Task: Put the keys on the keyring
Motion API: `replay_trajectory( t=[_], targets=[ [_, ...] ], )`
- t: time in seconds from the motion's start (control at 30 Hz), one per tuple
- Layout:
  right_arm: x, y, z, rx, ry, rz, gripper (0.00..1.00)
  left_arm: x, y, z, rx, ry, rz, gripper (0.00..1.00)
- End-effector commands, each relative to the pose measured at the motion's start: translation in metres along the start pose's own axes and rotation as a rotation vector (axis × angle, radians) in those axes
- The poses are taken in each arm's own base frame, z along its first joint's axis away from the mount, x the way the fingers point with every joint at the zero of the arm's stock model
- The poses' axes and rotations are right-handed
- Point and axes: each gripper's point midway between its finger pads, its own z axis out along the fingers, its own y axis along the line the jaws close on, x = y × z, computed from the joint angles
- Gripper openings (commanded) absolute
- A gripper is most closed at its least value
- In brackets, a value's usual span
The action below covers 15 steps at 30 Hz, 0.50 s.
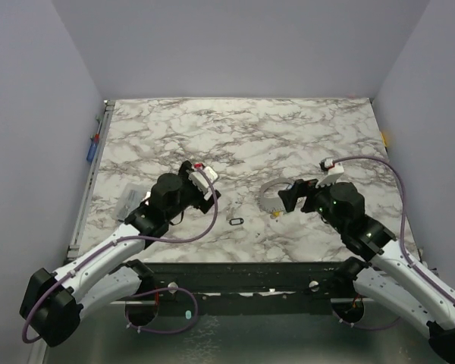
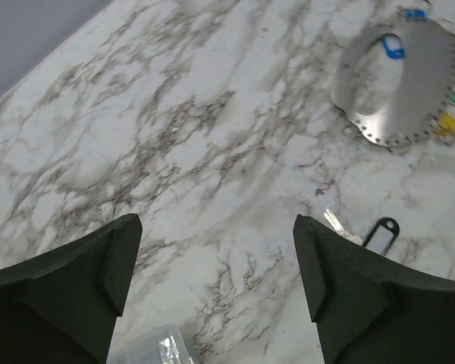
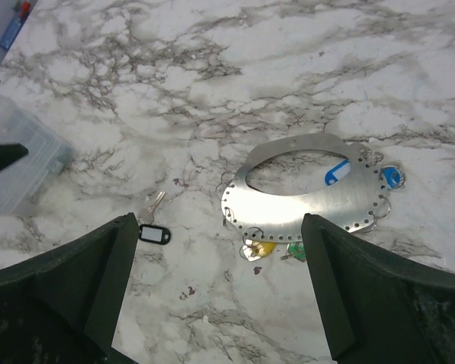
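Note:
A loose silver key (image 3: 153,203) with a black oval tag (image 3: 155,235) lies flat on the marble; the tag also shows in the top view (image 1: 237,221) and the left wrist view (image 2: 381,231). To its right lies the keyring, a large silvery oval plate (image 3: 311,199) with holes round its rim. Keys with blue (image 3: 337,173), yellow (image 3: 259,248) and green (image 3: 296,249) tags hang from it on small wire rings. My right gripper (image 3: 218,250) is open and empty, just near of the plate. My left gripper (image 2: 216,258) is open and empty, left of the tagged key.
A clear plastic box (image 1: 129,199) lies left of the left arm, and shows at the bottom of the left wrist view (image 2: 148,349). A blue item (image 1: 92,149) sits on the table's left rail. Grey walls close in three sides.

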Motion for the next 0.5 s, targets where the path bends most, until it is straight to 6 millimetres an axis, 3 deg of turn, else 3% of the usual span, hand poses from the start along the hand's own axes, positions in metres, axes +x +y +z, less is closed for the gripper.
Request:
replay_trajectory(
  t=[0.0,0.1,0.2,0.47],
  targets=[
    [-0.035,-0.015,-0.015,0.101,-0.104,-0.031,1.0,-0.008,-0.074,-0.003,0.465,-0.169,0.318,0.85],
    [-0.047,-0.019,-0.024,0.143,-0.088,-0.069,1.0,-0.008,-0.095,0.001,0.604,-0.209,0.402,0.83],
    [-0.061,-0.022,-0.036,0.172,-0.083,-0.108,1.0,-0.007,-0.117,0.008,0.758,-0.233,0.467,0.72],
    [-0.091,-0.007,-0.065,0.105,-0.09,-0.202,1.0,-0.001,-0.154,0.048,1.0,-0.181,0.557,0.64]
  ],
)
